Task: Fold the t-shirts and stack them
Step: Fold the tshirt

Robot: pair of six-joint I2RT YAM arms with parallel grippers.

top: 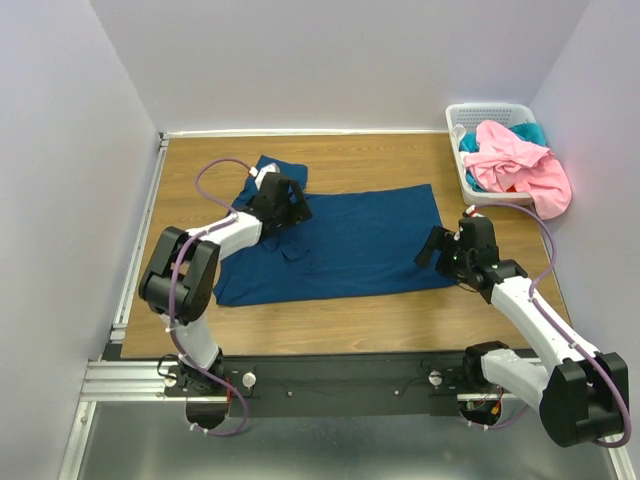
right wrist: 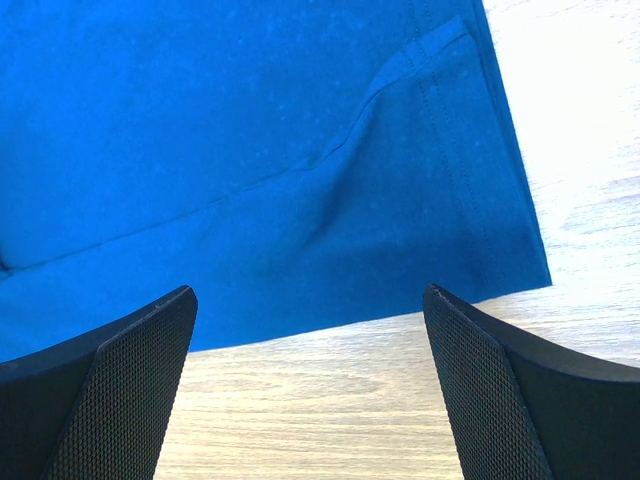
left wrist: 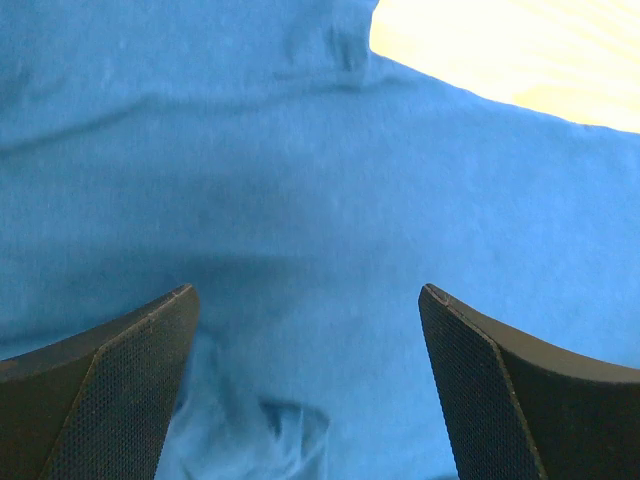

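Note:
A large dark navy-teal t-shirt [top: 345, 243] lies spread flat across the middle of the wooden table, one sleeve [top: 280, 170] reaching to the far left. My left gripper [top: 285, 215] hovers over its upper left part, open and empty, with blue cloth [left wrist: 300, 200] filling its view and a small pucker [left wrist: 290, 425] between the fingers. Open and empty too, my right gripper [top: 440, 250] sits at the shirt's right hem [right wrist: 380, 310], over the cloth. A pink t-shirt [top: 520, 165] and a brighter teal one [top: 530, 132] are heaped in the basket.
The white slatted basket [top: 480, 112] stands at the far right corner, the pink cloth spilling over its right rim. Grey walls close in the table on the left, back and right. Bare wood [top: 340, 315] runs between the shirt and the near edge.

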